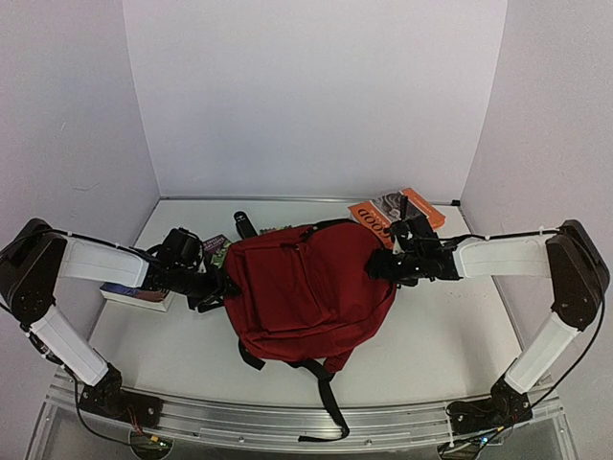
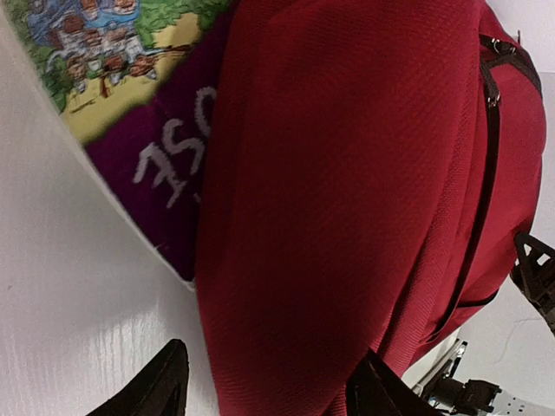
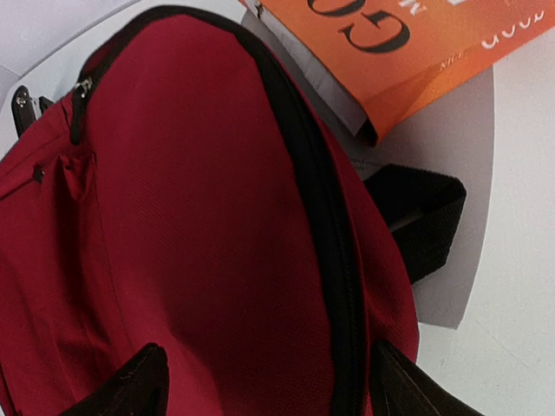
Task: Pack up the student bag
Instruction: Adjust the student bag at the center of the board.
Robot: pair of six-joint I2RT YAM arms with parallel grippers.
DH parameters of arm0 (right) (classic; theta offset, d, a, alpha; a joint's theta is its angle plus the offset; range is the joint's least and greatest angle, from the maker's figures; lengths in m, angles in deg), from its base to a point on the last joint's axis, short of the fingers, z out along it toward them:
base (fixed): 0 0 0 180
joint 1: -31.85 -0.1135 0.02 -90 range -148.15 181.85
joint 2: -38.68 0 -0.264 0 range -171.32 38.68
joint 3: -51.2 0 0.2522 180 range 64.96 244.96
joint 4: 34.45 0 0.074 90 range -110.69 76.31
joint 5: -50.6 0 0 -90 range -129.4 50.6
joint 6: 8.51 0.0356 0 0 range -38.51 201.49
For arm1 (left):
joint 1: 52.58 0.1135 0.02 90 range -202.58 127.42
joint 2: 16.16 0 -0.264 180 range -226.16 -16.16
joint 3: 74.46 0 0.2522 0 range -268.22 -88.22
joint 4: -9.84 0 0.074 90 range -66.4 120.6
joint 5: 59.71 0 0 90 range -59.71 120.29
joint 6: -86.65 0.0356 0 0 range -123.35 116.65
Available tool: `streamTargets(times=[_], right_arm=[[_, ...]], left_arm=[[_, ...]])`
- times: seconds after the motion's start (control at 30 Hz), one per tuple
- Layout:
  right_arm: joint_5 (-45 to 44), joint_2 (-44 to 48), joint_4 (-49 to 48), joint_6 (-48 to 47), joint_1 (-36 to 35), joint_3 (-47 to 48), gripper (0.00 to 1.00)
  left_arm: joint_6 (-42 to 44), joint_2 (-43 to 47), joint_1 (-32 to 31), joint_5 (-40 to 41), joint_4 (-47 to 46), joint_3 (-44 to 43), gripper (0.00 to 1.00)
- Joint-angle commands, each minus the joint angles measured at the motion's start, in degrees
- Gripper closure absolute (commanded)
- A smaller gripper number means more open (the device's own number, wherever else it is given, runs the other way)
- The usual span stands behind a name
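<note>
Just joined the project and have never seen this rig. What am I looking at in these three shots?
Two robot arms are bolted at the near edge of a white table, and each ends in a two-finger claw. The wide picture comes from a fixed camera above and behind the arms. The other two come from a camera on each wrist, so the dark fingers at the bottom edge belong to that arm.

On the table lies a dark red backpack. An orange book sits behind it, what looks like a purple book lies at its left side, and a third book is under the left arm.

The left claw and right claw are both open. Each straddles one side of the backpack, and neither is closed on anything.
</note>
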State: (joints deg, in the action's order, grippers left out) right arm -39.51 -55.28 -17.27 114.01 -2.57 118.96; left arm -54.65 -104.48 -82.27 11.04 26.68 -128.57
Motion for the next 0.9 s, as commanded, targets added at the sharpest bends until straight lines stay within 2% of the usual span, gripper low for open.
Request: streamTargets(times=[0.0, 0.07, 0.13, 0.17, 0.2, 0.27, 0.47, 0.67, 0.73, 0.87], right_arm=[[0.62, 0.85, -2.9, 0.94, 0.0, -1.85, 0.44], [0.64, 1.87, -2.9, 1.07, 0.03, -1.45, 0.75], [0.71, 3.76, -2.86, 0.66, 0.04, -0.31, 0.92], [0.46, 4.72, -2.74, 0.13, 0.05, 0.54, 0.95], [0.19, 6.02, -2.04, -0.49, 0.05, 1.57, 0.98], [-3.96, 7.52, 0.65, -2.41, 0.02, 4.63, 1.0], [-14.18, 6.01, 7.0, -8.07, 0.03, 16.13, 1.0], [-16.01, -5.33, 6.97, -11.08, 0.07, 27.62, 0.98], [-17.47, -9.88, 6.95, -12.08, 0.06, 31.45, 0.89], [-18.45, -15.85, 7.93, -13.76, 0.22, 37.35, 0.47]], left_arm=[[0.26, -2.85, -1.64, 0.38, -2.06, -3.27, 0.55], [0.54, -3.04, -2.45, -0.33, -2.37, -3.71, 0.75], [1.27, -2.5, -4.46, -0.56, -2.8, -3.92, 0.9], [1.8, -2.09, -5.87, -0.42, -2.82, -4.14, 0.97], [2.36, -1.8, -7.17, -0.35, -2.81, -4.42, 1.0], [3.13, -1.34, -10.21, -0.3, -2.83, -5.45, 1.0], [2.95, -0.25, -22.85, 2.73, -1.83, -10.2, 1.0], [3.18, -6.02, -34.72, 7.63, 0.15, -20.04, 1.0], [3.23, -8.16, -37.49, 9.92, 2.15, -23.12, 0.91], [1.76, -9.55, -40.94, 14.02, 7.83, -26.16, 0.61]])
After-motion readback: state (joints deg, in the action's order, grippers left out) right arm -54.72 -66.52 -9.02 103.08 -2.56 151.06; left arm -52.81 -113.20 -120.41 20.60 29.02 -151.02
